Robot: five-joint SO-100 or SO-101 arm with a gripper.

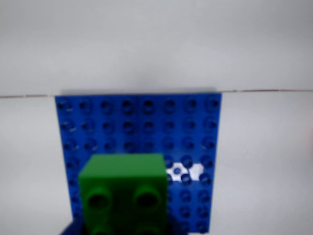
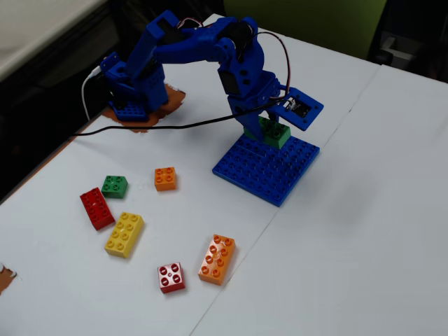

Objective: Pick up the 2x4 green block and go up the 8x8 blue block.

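Gripper (image 2: 269,126): closed on the 2x4 green block (image 2: 274,131), as far as you can judge; the fingers themselves are hidden behind the arm and the camera mount, so take the grip as likely, not certain.

2x4 green block: held at the near-arm edge of the 8x8 blue block (image 2: 269,168) in the fixed view. In the wrist view it fills the lower centre (image 1: 124,193), studs facing the lens, with the plate (image 1: 142,127) spread behind it.

Contact: the brick hangs clear above the studs.

8x8 blue block: flat on the white table (image 2: 364,231), square to the wrist camera, all but the corner under the brick bare.

Step in hand: seating the brick on the plate.

Advice: keep the brick's long edge parallel to the stud rows, lower it straight, and release only once it sits level. A tilted brick will likely ride on stud tops and tip.

Spare bricks: small green brick (image 2: 114,185), two red bricks (image 2: 96,208), yellow brick (image 2: 124,234), two orange bricks (image 2: 165,178), well apart from the plate; leave them.
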